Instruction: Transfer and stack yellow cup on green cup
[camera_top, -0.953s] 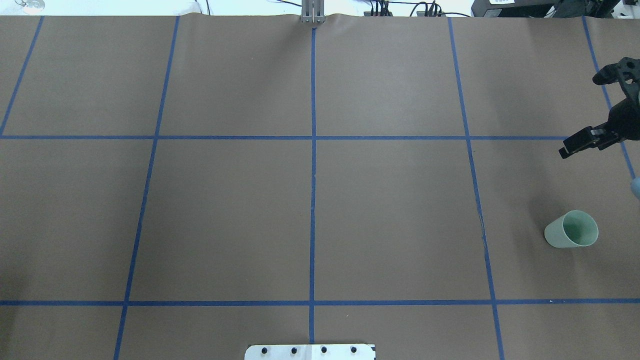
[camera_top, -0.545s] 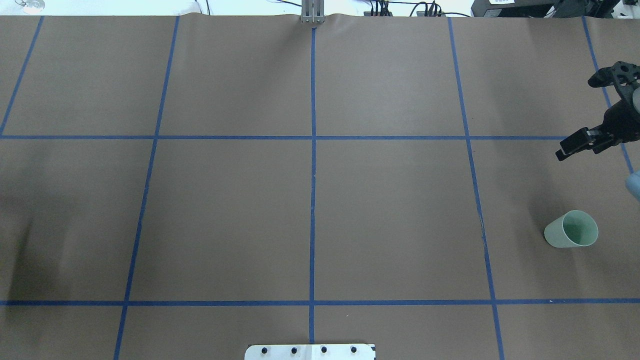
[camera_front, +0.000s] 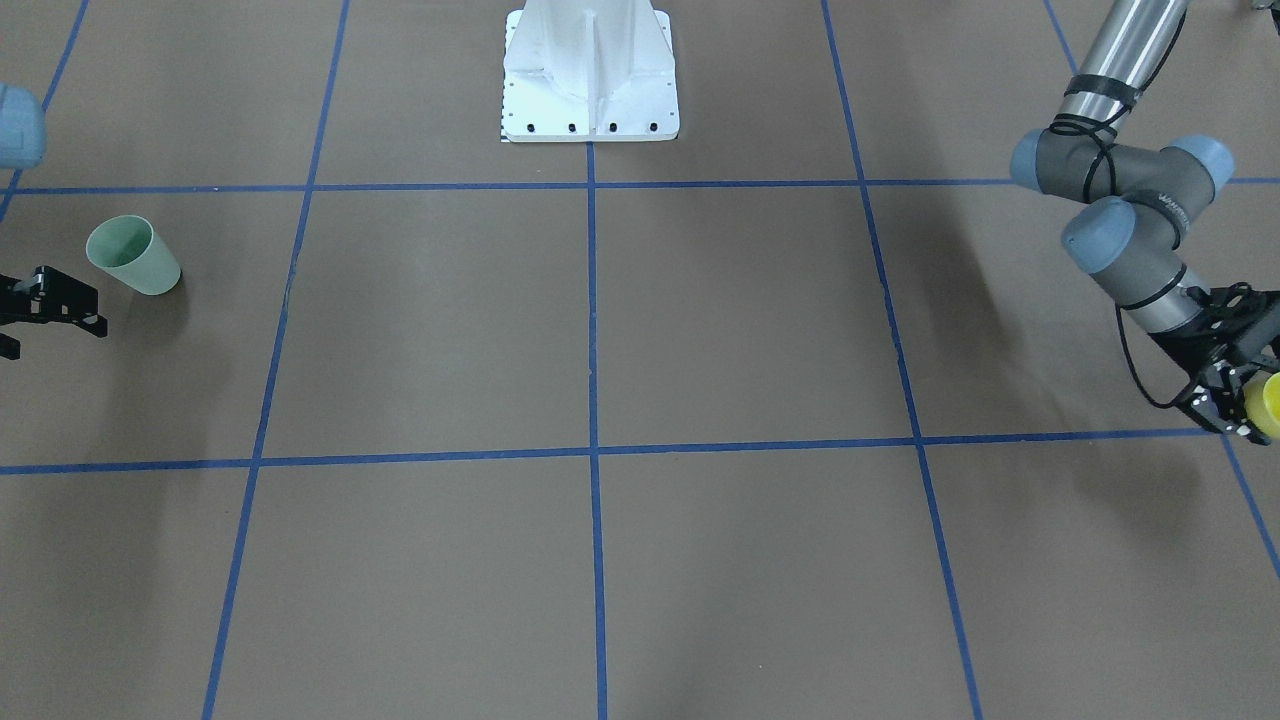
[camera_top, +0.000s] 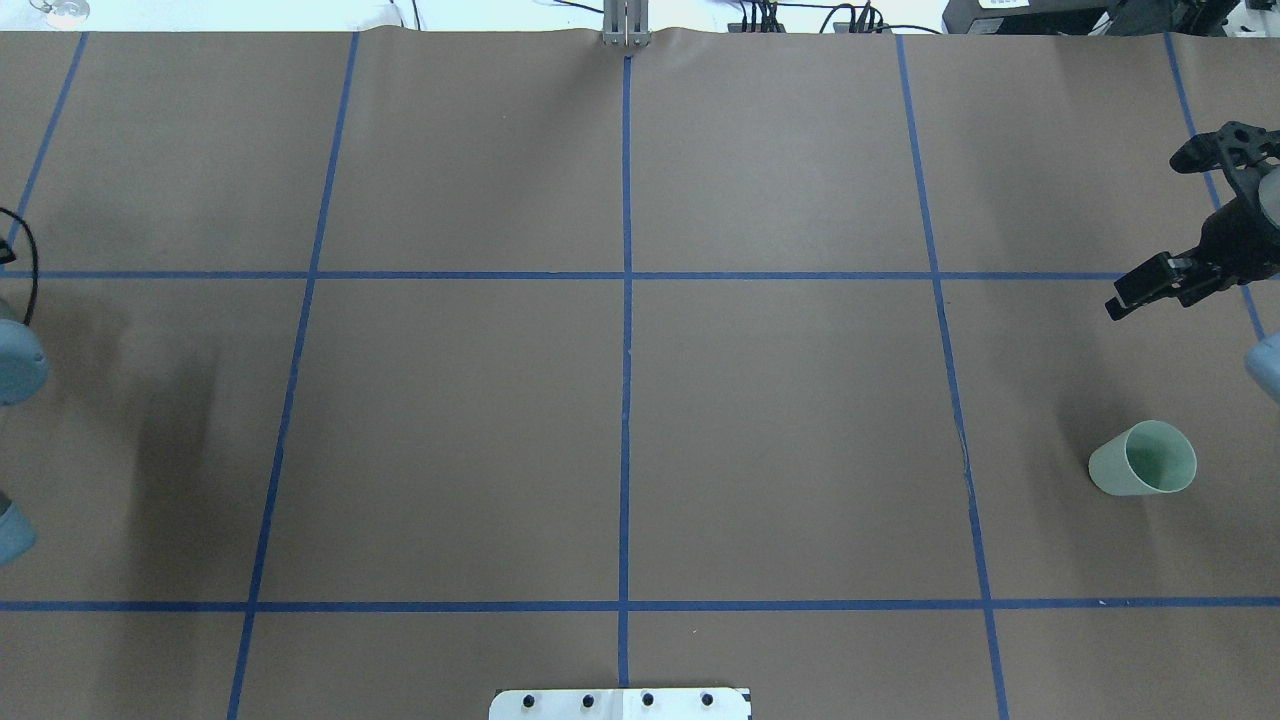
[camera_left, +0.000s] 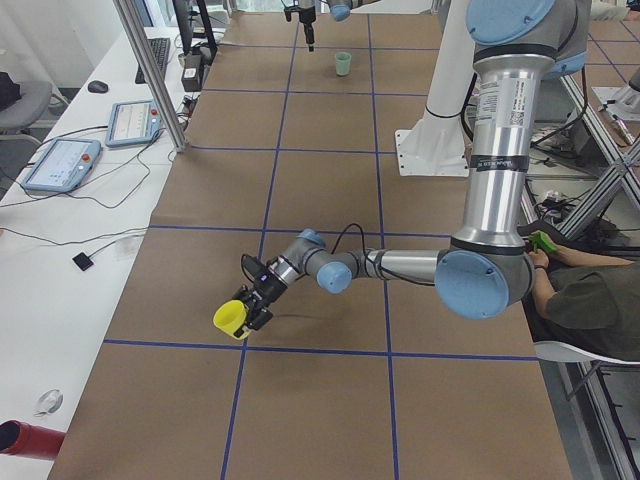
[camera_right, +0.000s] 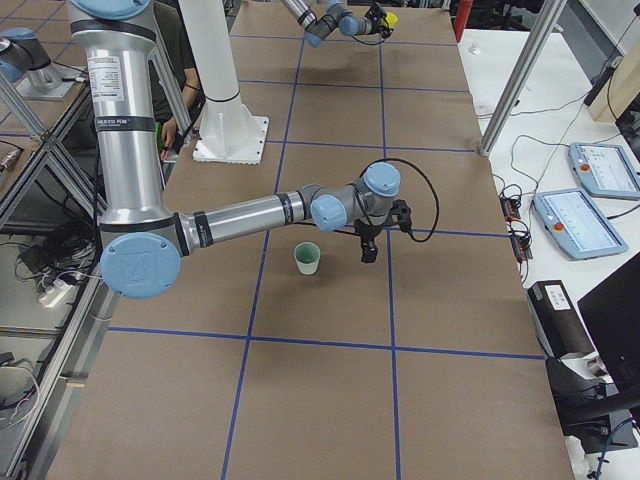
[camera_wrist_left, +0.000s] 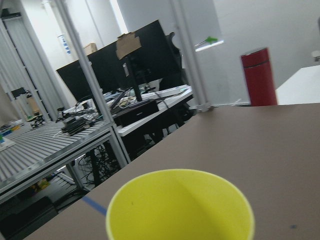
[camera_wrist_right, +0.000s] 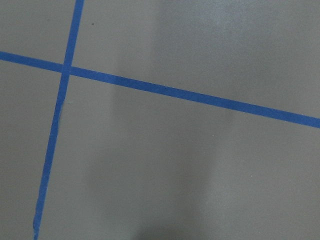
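Note:
My left gripper (camera_front: 1245, 400) is shut on the yellow cup (camera_front: 1270, 405) at the table's far left end, low over the paper. The cup lies tilted in the exterior left view (camera_left: 230, 318), and it shows at the bottom middle of the left wrist view (camera_wrist_left: 180, 207). The green cup (camera_top: 1142, 460) stands upright on the right side; it also shows in the front-facing view (camera_front: 132, 257) and the exterior right view (camera_right: 307, 258). My right gripper (camera_top: 1150, 232) is open and empty, beyond the green cup and apart from it.
The robot's white base plate (camera_front: 590, 70) stands at the table's near-middle edge. Blue tape lines (camera_top: 626, 300) grid the brown paper. A red bottle (camera_wrist_left: 258, 77) stands past the left end. Tablets and cables (camera_left: 130, 122) lie on the side table.
My right gripper has stayed nearly in place, still open. Left arm joints have come into the overhead view at its left edge. The green cup has not moved.

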